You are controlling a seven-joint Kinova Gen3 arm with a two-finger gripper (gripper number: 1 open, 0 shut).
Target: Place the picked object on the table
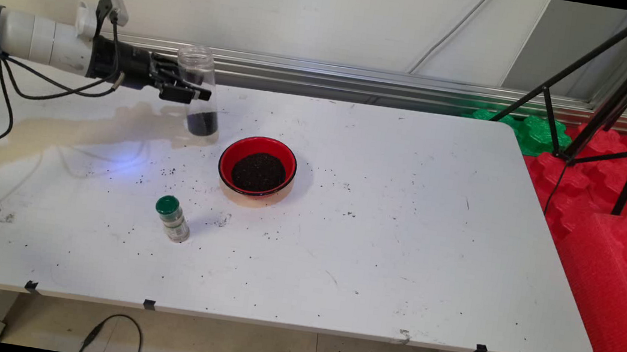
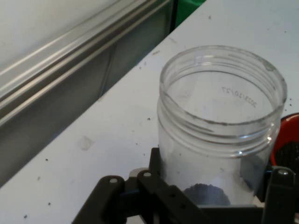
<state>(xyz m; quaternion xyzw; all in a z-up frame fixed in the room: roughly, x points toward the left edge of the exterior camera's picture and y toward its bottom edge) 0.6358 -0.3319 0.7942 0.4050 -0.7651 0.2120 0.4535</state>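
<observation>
A clear plastic jar [image 1: 198, 91], lidless and upright, is pinched about its middle by the black gripper [image 1: 184, 88], fingers pressed against its wall on either side; in the hand view the jar [image 2: 219, 126] is seen clamped between the gripper [image 2: 212, 186] linkage bars. A small amount of dark granules is left at the jar's bottom. The jar is held at the table's far left, near the back edge; whether its base is resting on the white table [image 1: 377, 245] or just above it cannot be told. A red bowl [image 1: 258, 166] filled with the same dark granules is placed just beside the jar, toward the table's middle. A small green-capped spice bottle [image 1: 173, 219] is stood nearer the front, well apart from the gripper. Scattered granules are seen around the bowl. Judged from this: the jar should be kept vertical and the grip kept firm on the smooth wall, so nothing more is spilled.
</observation>
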